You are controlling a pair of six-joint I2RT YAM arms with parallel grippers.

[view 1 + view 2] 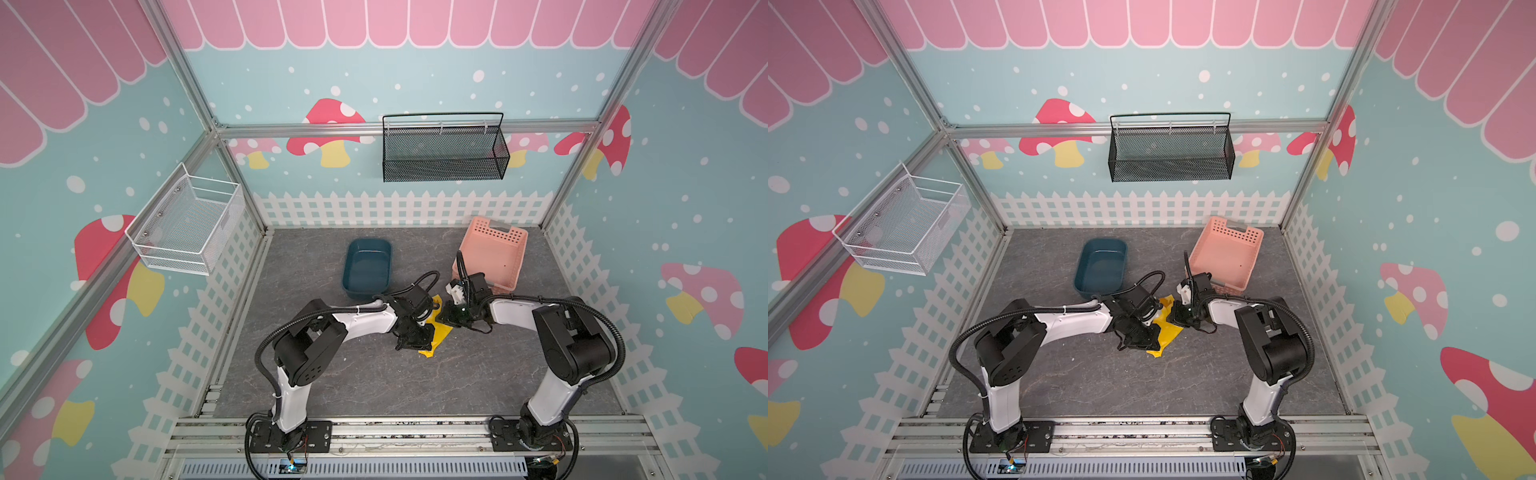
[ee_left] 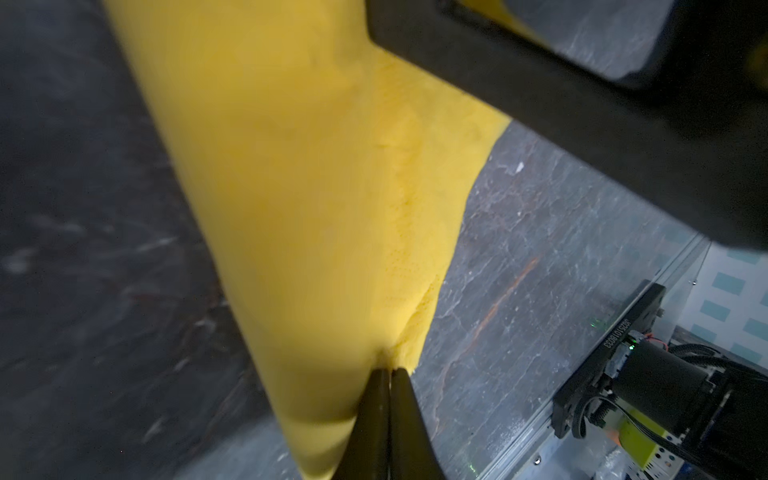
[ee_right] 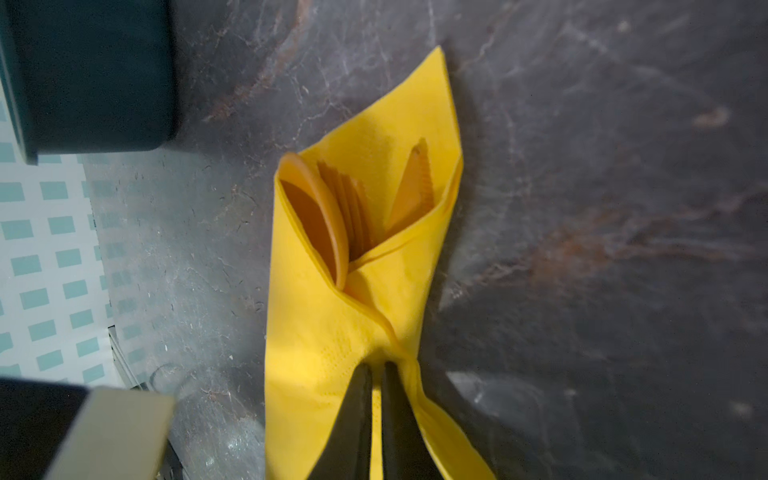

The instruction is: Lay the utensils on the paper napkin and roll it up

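Note:
The yellow paper napkin (image 3: 316,332) lies folded into a narrow bundle on the grey table, mid-table between the two arms in both top views (image 1: 441,332) (image 1: 1170,332). In the right wrist view its open end shows the orange utensils tucked inside: the spoon (image 3: 320,216), the fork (image 3: 353,208) and the knife (image 3: 413,191). My right gripper (image 3: 377,365) is shut on a pinched fold of the napkin near that open end. At the other end my left gripper (image 2: 390,370) is shut on the napkin (image 2: 291,166). From above, the wrists hide both sets of fingertips.
A dark blue tub (image 1: 368,266) stands just behind the left arm. A pink basket (image 1: 494,253) sits at the back right, close to the right wrist. A white wire basket (image 1: 187,224) and a black mesh basket (image 1: 444,149) hang on the walls.

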